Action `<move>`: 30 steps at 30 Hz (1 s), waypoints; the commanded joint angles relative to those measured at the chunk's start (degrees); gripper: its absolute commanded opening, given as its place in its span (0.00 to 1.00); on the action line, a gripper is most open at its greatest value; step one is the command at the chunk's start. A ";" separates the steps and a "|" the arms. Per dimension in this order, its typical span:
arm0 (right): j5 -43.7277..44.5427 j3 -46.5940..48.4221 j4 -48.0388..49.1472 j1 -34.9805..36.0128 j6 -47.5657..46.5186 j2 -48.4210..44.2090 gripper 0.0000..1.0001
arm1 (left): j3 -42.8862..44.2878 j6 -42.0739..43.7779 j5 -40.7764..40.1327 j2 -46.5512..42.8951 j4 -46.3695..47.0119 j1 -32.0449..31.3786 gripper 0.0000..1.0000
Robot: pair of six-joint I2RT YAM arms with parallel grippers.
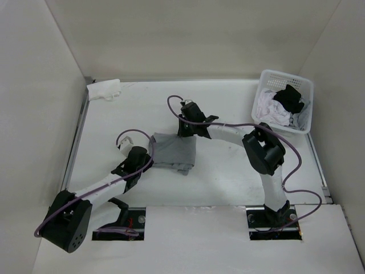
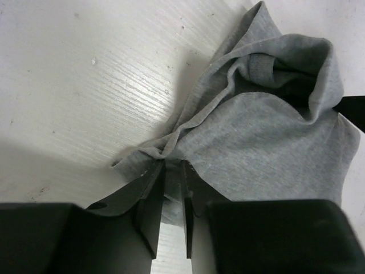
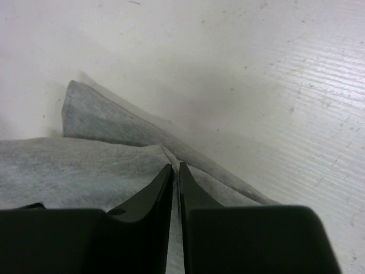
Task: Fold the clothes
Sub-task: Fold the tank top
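From above, the grey top (image 1: 174, 151) lay mid-table (image 1: 228, 182) between both arms, with other clothes (image 1: 276, 111) in the basket (image 1: 268, 74). At the left wrist, the left gripper (image 2: 173, 165) pinched the top's bunched edge. At the right wrist, the right gripper (image 3: 175, 168) was clamped on a fold of it.

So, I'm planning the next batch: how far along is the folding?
Done: a white item, folded at the table's back left. In hand: the grey top lies partly folded on the table, with the left gripper and the right gripper each shut on an edge of it. Left: finishing this fold, then the white and black clothes in the basket.
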 commanded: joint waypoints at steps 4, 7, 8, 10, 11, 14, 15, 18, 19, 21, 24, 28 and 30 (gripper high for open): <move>-1.12 -0.79 5.05 -1.97 2.90 -3.04 0.52 | -1.64 -0.93 3.06 -4.30 -4.76 4.28 0.13; -1.22 -4.91 6.63 -1.70 3.34 -7.43 0.60 | -0.69 -1.02 4.04 -12.12 -6.52 3.50 0.15; -0.78 -6.58 7.51 -1.70 3.87 -8.84 0.60 | 0.71 -1.19 3.69 -14.32 -7.31 2.71 0.15; 0.19 -10.97 9.79 -1.79 6.14 -11.91 0.54 | 3.96 -0.76 2.37 -15.57 -7.76 0.69 0.19; 0.54 -12.64 10.24 -2.05 7.11 -12.80 0.53 | 6.15 -0.41 1.58 -14.35 -7.67 -0.62 0.20; 2.73 -15.46 9.98 -2.58 7.83 -13.51 0.55 | 12.22 1.08 1.57 -5.94 -4.70 -3.53 0.25; 3.61 -16.08 9.98 -2.58 7.91 -13.51 0.56 | 13.55 1.52 1.84 -2.51 -2.51 -4.14 0.26; 4.67 -16.52 9.01 -3.11 8.44 -12.02 0.56 | 15.40 2.23 2.63 6.11 3.82 -3.63 0.25; 4.94 -16.61 9.01 -3.46 8.70 -11.41 0.55 | 15.23 1.88 2.98 8.23 5.58 -2.75 0.25; 5.02 -16.70 8.84 -3.98 9.32 -10.26 0.51 | 14.27 2.14 3.16 10.96 8.49 -1.43 0.25; 4.85 -17.31 9.53 -4.86 10.37 -9.73 0.38 | 11.90 2.14 3.25 12.11 10.17 1.21 0.25; 4.41 -17.32 9.98 -5.30 10.90 -9.47 0.27 | 9.43 2.41 3.59 13.34 10.52 4.54 0.25; 3.54 -17.23 9.98 -5.48 10.90 -9.20 0.39 | 7.94 2.23 4.82 14.04 11.39 6.13 0.25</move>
